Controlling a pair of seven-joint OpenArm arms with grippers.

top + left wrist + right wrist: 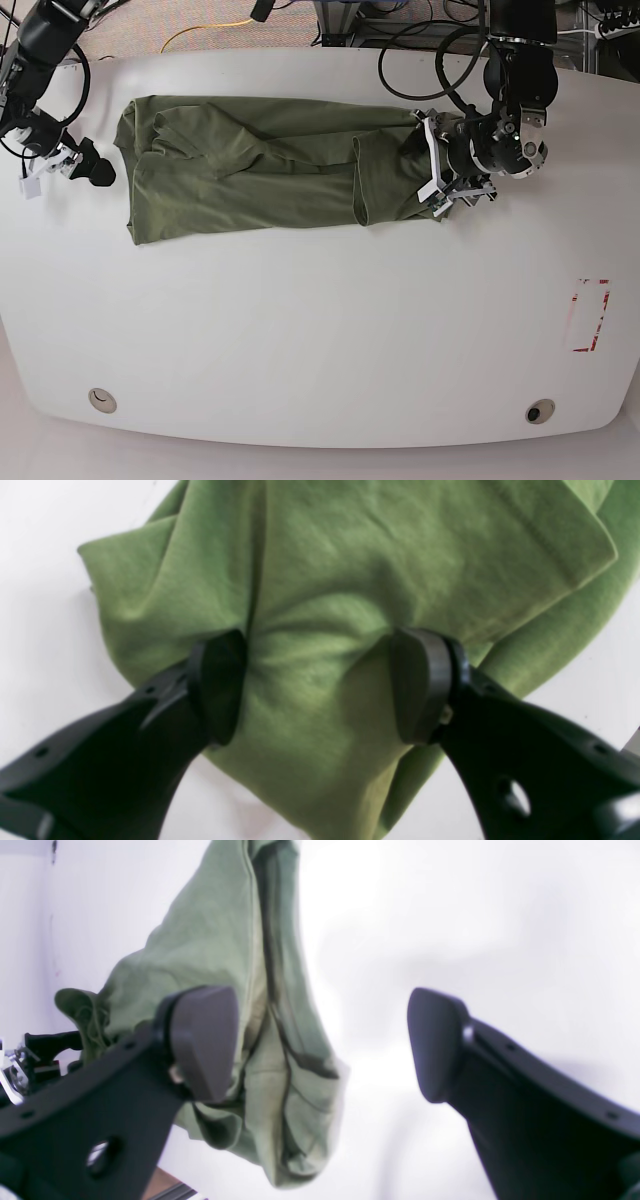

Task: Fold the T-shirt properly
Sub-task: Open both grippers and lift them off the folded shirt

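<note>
In the left wrist view, the left hand (320,685) had its two dark fingers (220,685) partly open against the olive-green T-shirt (350,570). Bunched cloth filled the gap between them, but whether any of it was pinched could not be told. White surface (40,605) showed on both sides of the cloth.

In the right wrist view, the right hand (320,1045) stood wide open and held nothing. The T-shirt (225,950) lay rumpled beyond its left finger, and bare white surface (475,915) lay beyond the rest.

In the base view, the T-shirt (250,175) lay stretched lengthwise across the far half of the white surface (320,340). The left hand (432,175) sat at the shirt's right end, touching it. The right hand (95,168) hovered just beside the left end, apart from the cloth. A red-edged marking (588,314) lay near the right edge.
</note>
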